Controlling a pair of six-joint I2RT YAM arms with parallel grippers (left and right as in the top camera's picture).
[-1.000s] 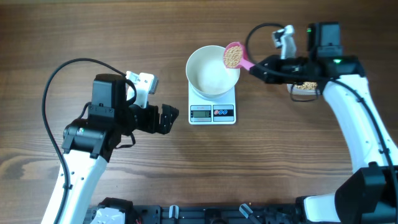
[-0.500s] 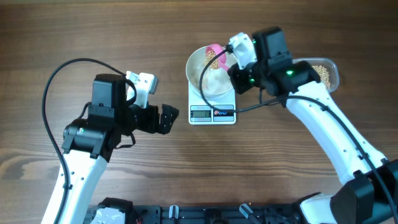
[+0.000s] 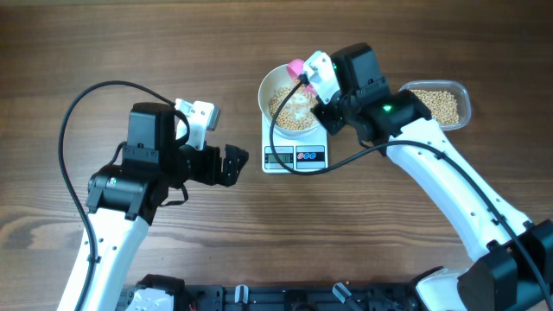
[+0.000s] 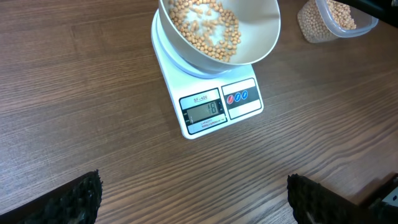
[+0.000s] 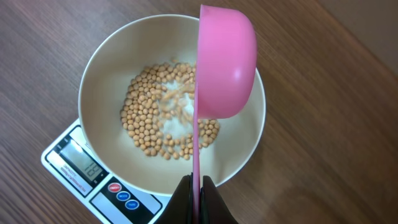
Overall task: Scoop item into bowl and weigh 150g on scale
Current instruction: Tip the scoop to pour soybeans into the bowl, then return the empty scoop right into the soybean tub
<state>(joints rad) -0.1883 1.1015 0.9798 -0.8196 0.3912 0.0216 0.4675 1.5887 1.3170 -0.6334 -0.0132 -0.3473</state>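
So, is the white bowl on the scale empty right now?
No, the right wrist view shows pale beans spread over the bottom of the bowl, beneath the tipped pink scoop.

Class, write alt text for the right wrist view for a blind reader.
A pink scoop, gripped by its handle in the right end effector, is tipped sideways over a white bowl scattered with beige beans. The bowl sits on a white digital scale on a wooden table.

The bench was matt, grained wood; the scoop glossy pink plastic; the bowl smooth white; the tub clear plastic.
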